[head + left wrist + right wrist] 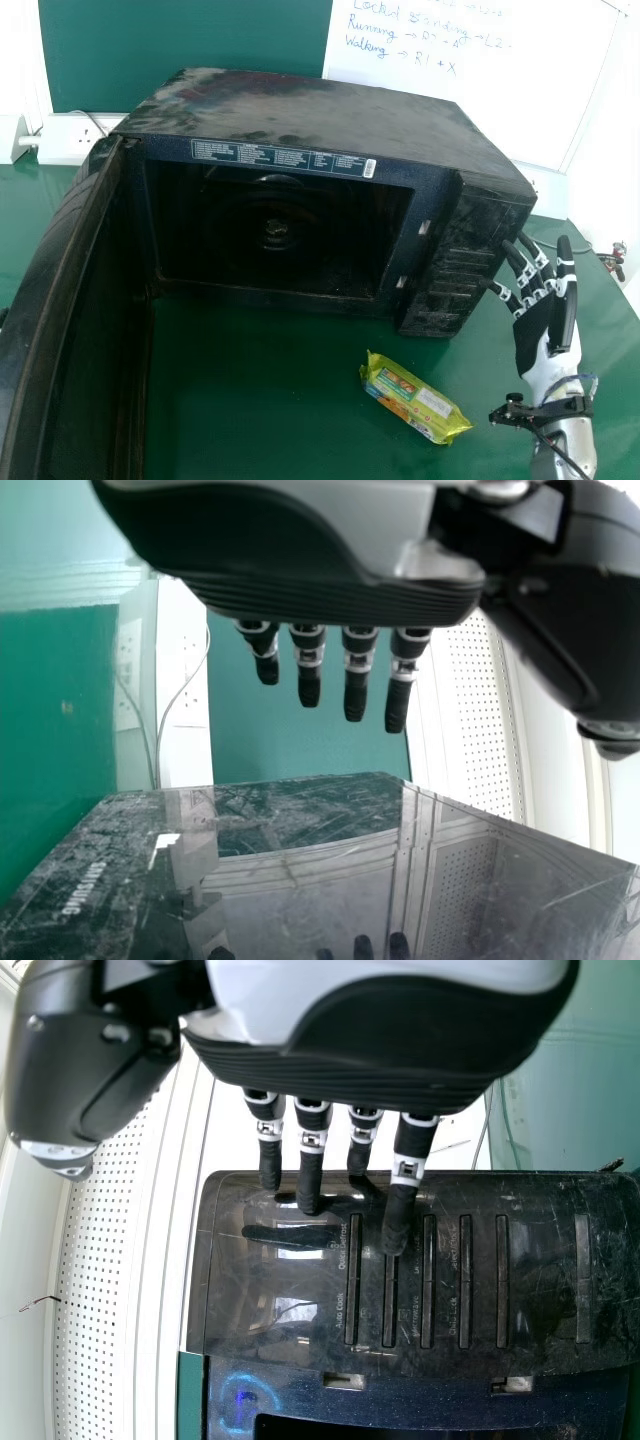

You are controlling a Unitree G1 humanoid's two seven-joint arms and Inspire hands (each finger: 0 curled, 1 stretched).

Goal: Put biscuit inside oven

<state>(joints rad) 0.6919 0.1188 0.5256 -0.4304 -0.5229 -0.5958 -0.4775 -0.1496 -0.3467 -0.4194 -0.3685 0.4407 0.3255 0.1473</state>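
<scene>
Pick-up stage likely; door point(85, 330) open at nine o'clock of oven point(330, 108). On worktop point(240, 400), biscuit point(412, 398) at oven's five o'clock. Right robot hand point(533, 335) spread, empty; left robot hand point(310, 565) straight-fingered. Next: right should lower toward eight o'clock, grip biscuit.

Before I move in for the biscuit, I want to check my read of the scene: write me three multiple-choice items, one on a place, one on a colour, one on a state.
1. Where is the biscuit pack?
A) Inside the oven
B) On top of the oven
C) On the table, in front of the oven

2. What is the biscuit pack's main colour?
A) Yellow-green
B) Black
C) Purple

3. How does the oven's door stand?
A) Shut
B) Wide open
C) Detached, flat on the table

Key:
1 C: it lies on the green surface outside the opening.
2 A: yellow-green surrounds its printed panels.
3 B: it is swung out at the left, baring the interior.
</scene>
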